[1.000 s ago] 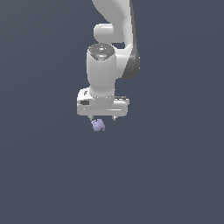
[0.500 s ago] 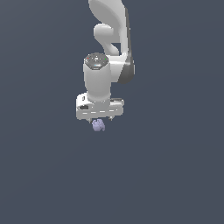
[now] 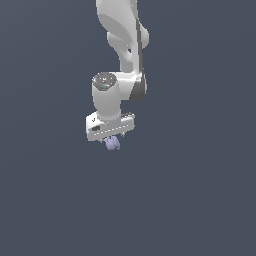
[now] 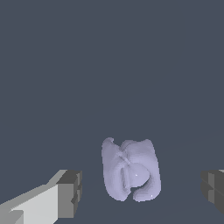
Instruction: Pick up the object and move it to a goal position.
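Observation:
The object is a tiny pale lavender lumpy blob just below the white hand of the arm in the exterior view. My gripper points straight down over it. In the wrist view the object sits between my two dark fingertips, with a clear gap on each side. The gripper is open and neither finger touches the blob. The fingers themselves are mostly hidden under the hand in the exterior view.
A plain dark grey-blue surface fills both views. The white arm rises from the hand toward the top of the exterior view. No other objects show.
The hand has come down a little closer to the blob and turned slightly, while the upper arm links have shifted slightly toward the exterior view's left. The blob has stayed in place.

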Tool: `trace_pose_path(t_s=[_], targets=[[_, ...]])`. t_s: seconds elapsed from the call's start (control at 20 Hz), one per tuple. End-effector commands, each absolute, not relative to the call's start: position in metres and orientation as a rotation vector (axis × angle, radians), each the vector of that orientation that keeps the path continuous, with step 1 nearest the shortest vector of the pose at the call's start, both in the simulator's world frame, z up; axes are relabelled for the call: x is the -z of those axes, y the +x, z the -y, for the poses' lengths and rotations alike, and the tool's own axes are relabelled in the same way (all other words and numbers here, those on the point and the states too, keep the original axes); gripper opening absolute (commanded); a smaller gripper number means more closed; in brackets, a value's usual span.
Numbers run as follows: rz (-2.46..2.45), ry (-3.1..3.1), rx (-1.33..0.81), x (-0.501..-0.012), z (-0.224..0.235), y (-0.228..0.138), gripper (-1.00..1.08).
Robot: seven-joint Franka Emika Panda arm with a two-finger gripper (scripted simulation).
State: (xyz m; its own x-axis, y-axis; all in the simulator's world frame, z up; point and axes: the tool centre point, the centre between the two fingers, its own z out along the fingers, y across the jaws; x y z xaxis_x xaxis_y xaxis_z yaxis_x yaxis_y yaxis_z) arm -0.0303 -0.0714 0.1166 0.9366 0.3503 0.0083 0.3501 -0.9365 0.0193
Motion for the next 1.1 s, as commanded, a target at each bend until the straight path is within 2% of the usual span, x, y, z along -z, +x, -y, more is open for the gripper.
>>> trace_pose_path(t_s=[0.0, 1.05], targets=[[-0.622, 3.067, -0.013, -0.108, 0.074, -0.036, 1.00], [-0.761, 3.048, 0.000, -0.074, 0.081, -0.049, 1.00]])
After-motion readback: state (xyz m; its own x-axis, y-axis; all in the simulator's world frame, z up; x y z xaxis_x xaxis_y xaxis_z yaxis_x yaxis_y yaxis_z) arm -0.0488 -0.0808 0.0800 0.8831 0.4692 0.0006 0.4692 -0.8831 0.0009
